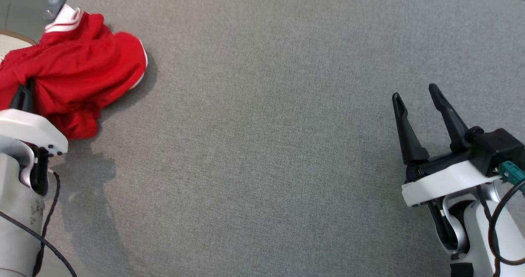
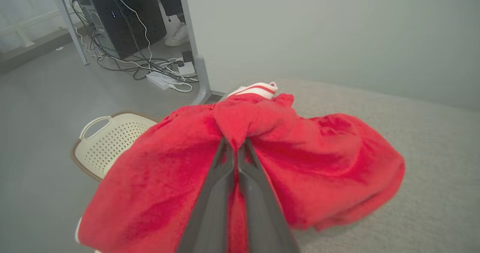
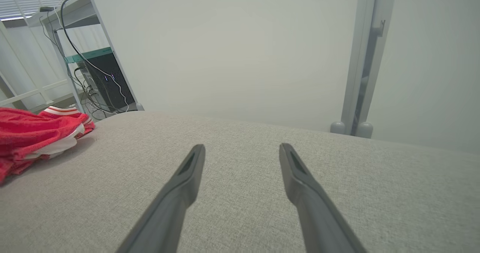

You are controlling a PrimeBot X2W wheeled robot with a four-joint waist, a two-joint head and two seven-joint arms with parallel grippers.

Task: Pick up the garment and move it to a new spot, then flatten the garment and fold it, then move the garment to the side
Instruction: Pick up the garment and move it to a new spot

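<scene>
The garment [image 1: 78, 67] is red with white striped trim, crumpled at the far left corner of the grey fabric surface [image 1: 262, 145]. My left gripper [image 2: 236, 144] is shut on a fold of the garment [image 2: 292, 159], its two fingers pressed together with red cloth bunched at the tips. In the head view its dark fingers [image 1: 22, 96] are mostly buried in the cloth. My right gripper [image 1: 418, 98] stands open at the lower right, far from the garment [image 3: 33, 136], with nothing between its fingers [image 3: 187, 170].
A cream perforated basket [image 2: 108, 140] sits on the floor beyond the surface's left edge. A desk leg [image 2: 195, 47], a dark computer case [image 2: 127, 17] and tangled cables [image 2: 157, 69] stand behind it. A grey post [image 3: 360, 69] rises behind the surface's far edge.
</scene>
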